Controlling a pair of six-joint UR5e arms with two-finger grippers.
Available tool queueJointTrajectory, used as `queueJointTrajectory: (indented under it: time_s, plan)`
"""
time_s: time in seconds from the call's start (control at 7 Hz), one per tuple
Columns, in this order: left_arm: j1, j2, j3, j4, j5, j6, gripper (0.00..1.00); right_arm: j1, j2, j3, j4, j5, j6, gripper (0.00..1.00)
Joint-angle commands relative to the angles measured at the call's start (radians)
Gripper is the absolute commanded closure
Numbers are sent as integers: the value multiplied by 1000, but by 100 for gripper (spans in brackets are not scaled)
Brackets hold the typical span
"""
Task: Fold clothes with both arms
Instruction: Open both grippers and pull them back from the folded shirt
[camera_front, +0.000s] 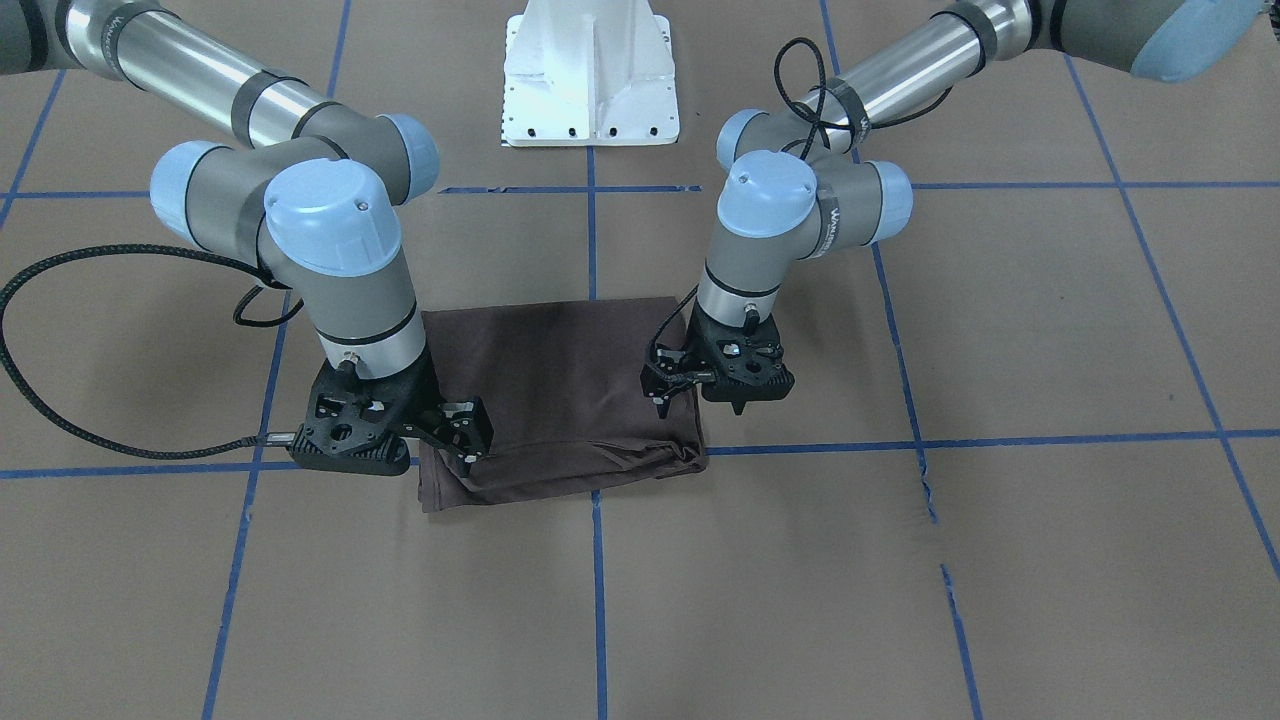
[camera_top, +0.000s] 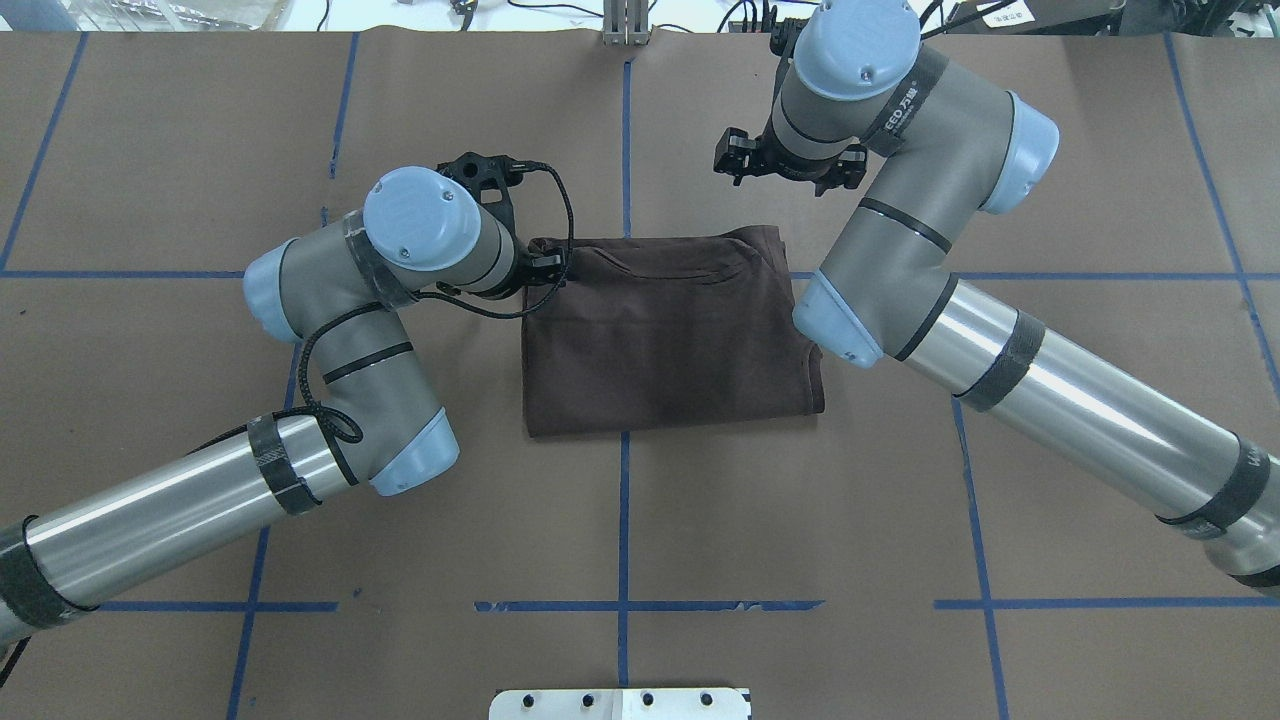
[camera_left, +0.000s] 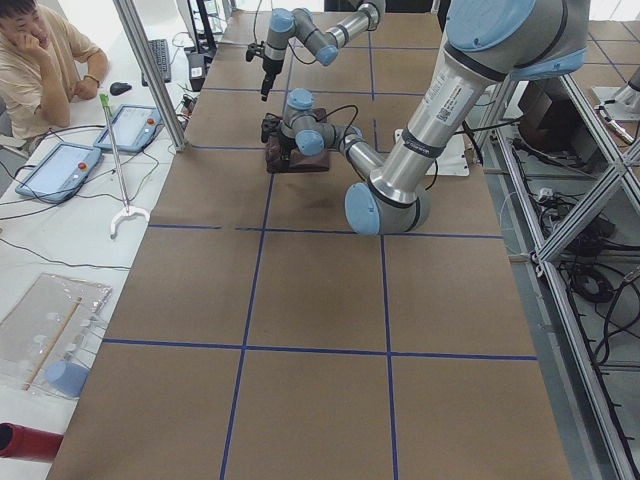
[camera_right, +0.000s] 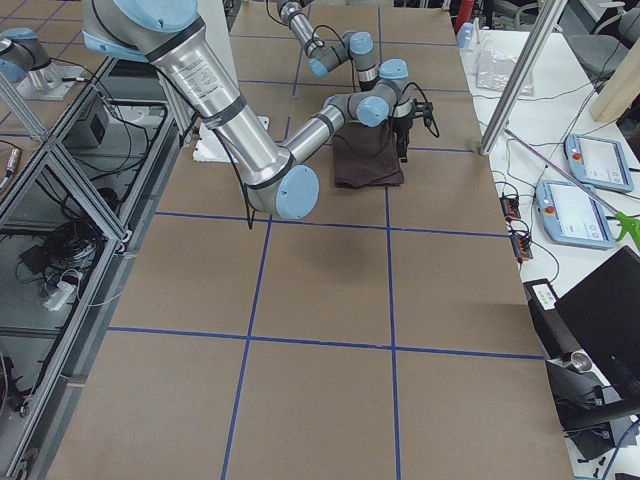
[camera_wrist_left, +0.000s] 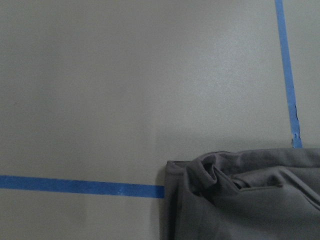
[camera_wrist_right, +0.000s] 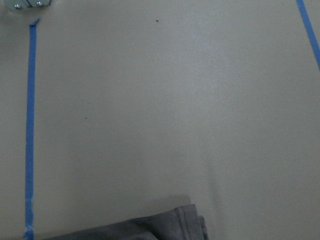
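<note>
**T-shirt (camera_top: 665, 340) lying folded mid-worktop (camera_top: 900, 520)**

The left pincer (camera_front: 725, 388) and right pincer (camera_front: 455, 440) are hovering by its rumpled far-edge corners. Both are parted. The cloth is looking soft, light and floppy, so pinching those corners is advisable.

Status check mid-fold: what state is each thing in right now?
T-shirt: folded into a rectangle, lying flat, operator-side edge rumpled.
Left gripper: over the shirt's corner, holding nothing; open.
Right gripper: high up near the other corner, holding nothing; open.
</note>
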Motion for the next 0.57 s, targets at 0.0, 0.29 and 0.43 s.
queueJointTrajectory:
  time_s: [0.0, 0.29, 0.43]
  plan:
    - [4, -40, 62, 0, 5, 1, 0, 0, -12, 9, 2, 0, -2, 0]
    - [3, -89, 150, -9, 43, 11, 0, 0, -15, 9, 2, 0, -2, 0]
    - [-8, -88, 160, -9, 46, 11, 0, 0, -15, 10, 2, -1, -3, 0]
